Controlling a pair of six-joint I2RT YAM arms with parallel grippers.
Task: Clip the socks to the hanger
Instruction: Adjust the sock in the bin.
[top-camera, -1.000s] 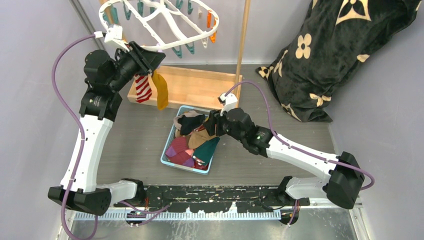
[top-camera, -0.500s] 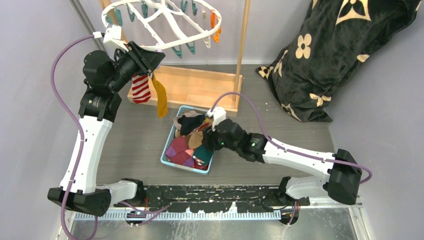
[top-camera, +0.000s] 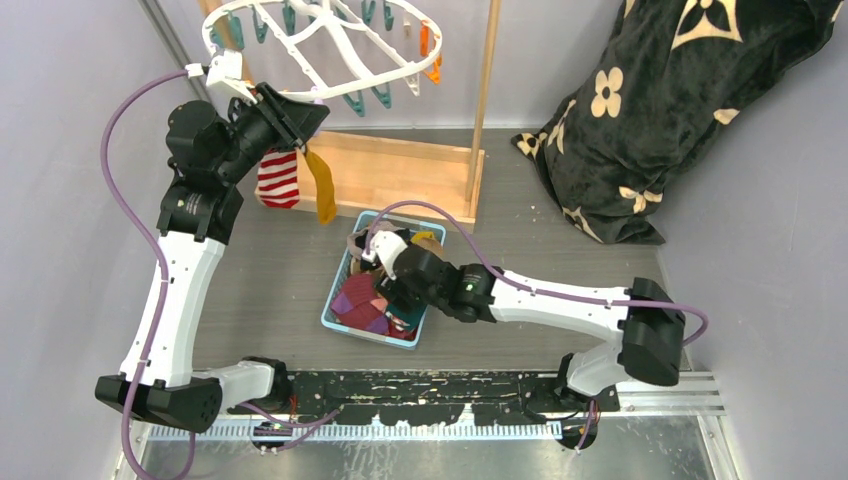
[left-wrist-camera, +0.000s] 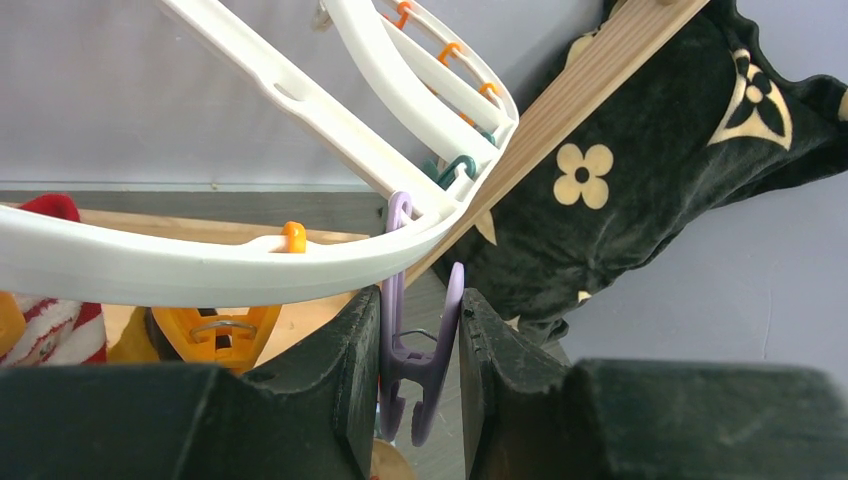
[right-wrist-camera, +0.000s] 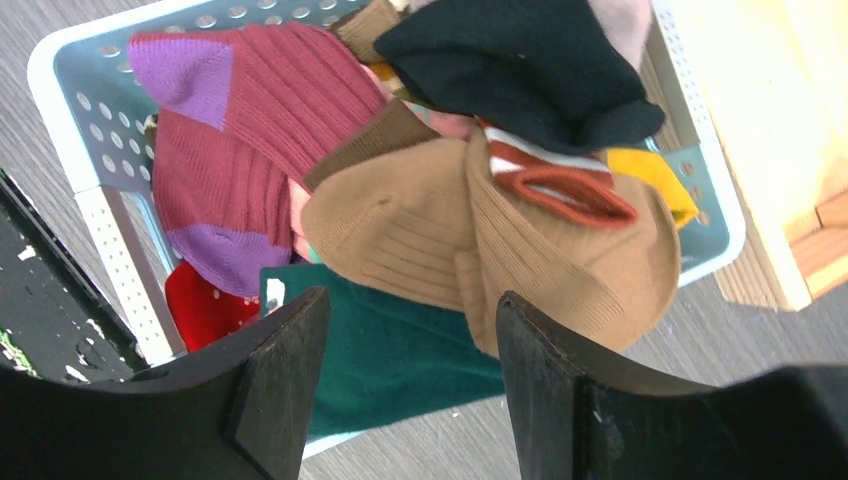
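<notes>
The white oval hanger (top-camera: 340, 92) hangs at the back left, with orange and teal clips round its rim (left-wrist-camera: 250, 265). My left gripper (top-camera: 310, 115) is up at that rim, shut on a purple clip (left-wrist-camera: 420, 360) and squeezing its handles. A red-white striped sock (top-camera: 278, 180) and a mustard sock (top-camera: 322, 190) hang below the rim. The remaining socks lie in a light blue basket (top-camera: 340, 320). My right gripper (right-wrist-camera: 410, 370) hovers open over them, above a teal sock (right-wrist-camera: 400, 360) and a tan sock (right-wrist-camera: 480, 240), holding nothing. Maroon-purple (right-wrist-camera: 230, 130) and black (right-wrist-camera: 520, 60) socks lie further in.
The wooden stand's base (top-camera: 400, 175) and post (top-camera: 487, 90) stand just behind the basket. A large black flower-patterned blanket (top-camera: 660, 100) is heaped at the back right. Grey walls close in on both sides.
My right arm has swung left and down over the basket, and its jaws have opened wider. The hanging socks and hanger have shifted slightly. The left gripper keeps its hold.
</notes>
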